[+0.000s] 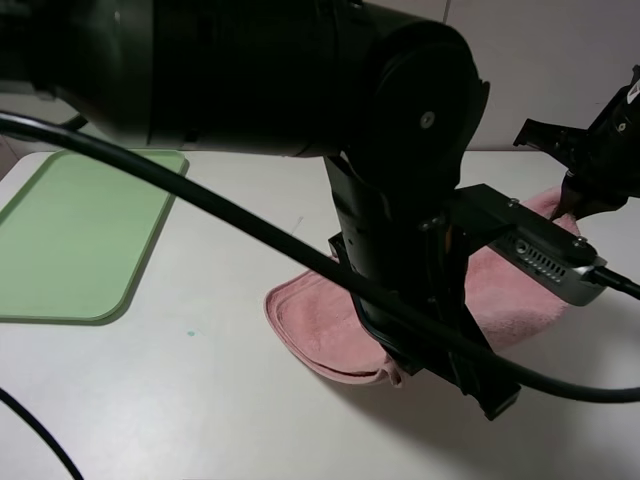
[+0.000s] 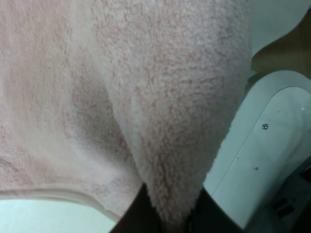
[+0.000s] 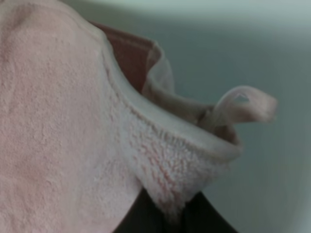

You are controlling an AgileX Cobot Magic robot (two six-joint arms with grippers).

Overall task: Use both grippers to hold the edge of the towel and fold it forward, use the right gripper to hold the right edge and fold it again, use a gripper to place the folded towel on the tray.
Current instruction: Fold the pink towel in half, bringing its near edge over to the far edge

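A soft, light pink towel (image 1: 320, 320) lay on the table (image 1: 200, 400) at three o'clock from the tray (image 1: 80, 230). The left gripper (image 2: 170, 216) and right gripper (image 3: 170, 213) each pinched its limp cloth; the stitched hem (image 3: 160, 121) looked the firmest hold.

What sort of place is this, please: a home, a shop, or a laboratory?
Most likely a robotics laboratory or test bench. A thick black robot arm with loose cables works over a plain white table, which carries only a pink towel and a light-green tray, before a bare pale wall.
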